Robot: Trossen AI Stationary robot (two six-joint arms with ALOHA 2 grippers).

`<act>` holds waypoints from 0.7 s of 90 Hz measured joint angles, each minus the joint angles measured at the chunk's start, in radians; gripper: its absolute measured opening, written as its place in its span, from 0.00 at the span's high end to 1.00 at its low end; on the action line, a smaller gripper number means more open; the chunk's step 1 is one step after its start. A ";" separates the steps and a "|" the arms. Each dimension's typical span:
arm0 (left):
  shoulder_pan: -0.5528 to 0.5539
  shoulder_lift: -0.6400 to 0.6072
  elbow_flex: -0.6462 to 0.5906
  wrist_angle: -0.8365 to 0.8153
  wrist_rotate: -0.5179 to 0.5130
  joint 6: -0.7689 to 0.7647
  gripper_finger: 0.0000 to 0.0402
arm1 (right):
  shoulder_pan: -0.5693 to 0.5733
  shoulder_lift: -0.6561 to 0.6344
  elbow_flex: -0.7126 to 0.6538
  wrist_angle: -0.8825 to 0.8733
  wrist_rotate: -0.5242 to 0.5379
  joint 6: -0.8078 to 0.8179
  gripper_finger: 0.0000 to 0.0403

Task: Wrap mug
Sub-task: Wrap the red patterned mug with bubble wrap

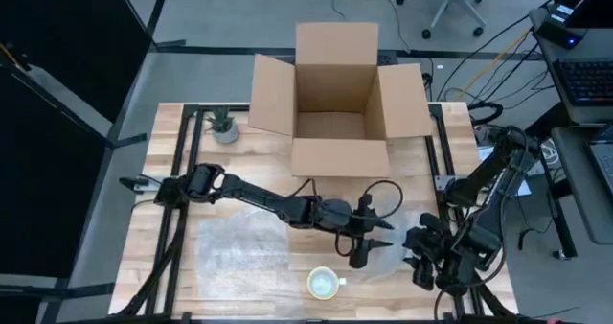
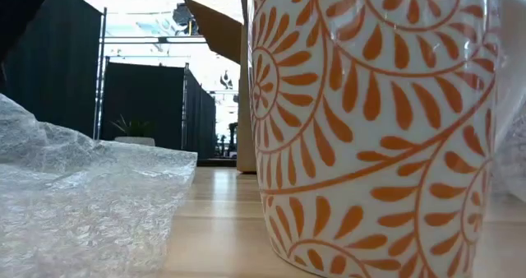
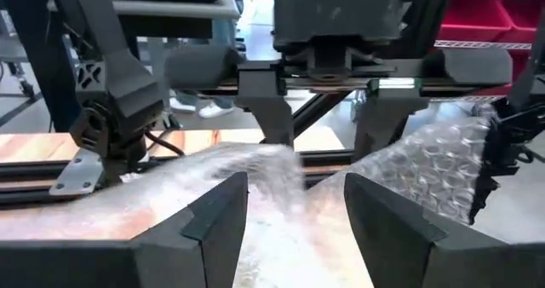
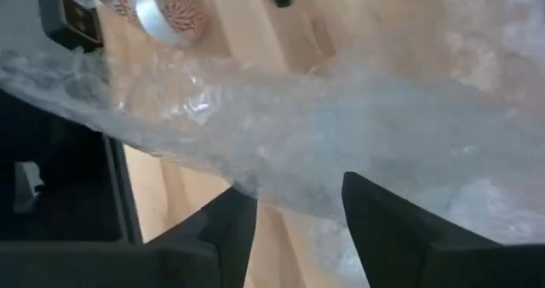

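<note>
Wood-topped table (image 1: 163,199) under the overhead camera, an open cardboard box (image 1: 337,104) at its far edge, a small potted plant (image 1: 224,125) to the box's left.

We note the mug (image 1: 325,284), white with orange leaf scrolls, upright at the near edge of the table, bare and unwrapped. One bubble wrap sheet (image 1: 239,247) lies flat just beside it on the left; a second, crumpled sheet (image 4: 341,143) lies to its right, between the two arms.

Left gripper (image 1: 361,249) is low over the table just beyond the mug, fingers (image 3: 213,224) parted with only wrap seen past them, gripping nothing. Right gripper (image 1: 421,257) sits at the crumpled sheet's right edge; its jaws are spread, wrap bunched ahead of them but not pinched.

We judge the step to be taking hold of the right-hand sheet. To do it well, we would pinch an edge firmly, lift it clear of the wood, and draw it over the mug without knocking it.

In the way: the mug stands very near the table edge, and the two grippers work close together.
</note>
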 joint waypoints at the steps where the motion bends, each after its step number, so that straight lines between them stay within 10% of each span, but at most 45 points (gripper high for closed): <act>1: -0.001 0.000 0.000 -0.001 0.000 0.000 0.54 | 0.000 0.000 0.000 0.000 0.000 0.000 0.61; 28: -0.004 0.119 0.001 0.075 0.000 -0.007 0.54 | 0.005 0.000 0.000 0.002 -0.028 0.078 0.55; 63: -0.012 0.198 0.056 0.094 0.024 -0.008 0.54 | 0.025 -0.020 0.000 0.018 -0.365 0.175 0.54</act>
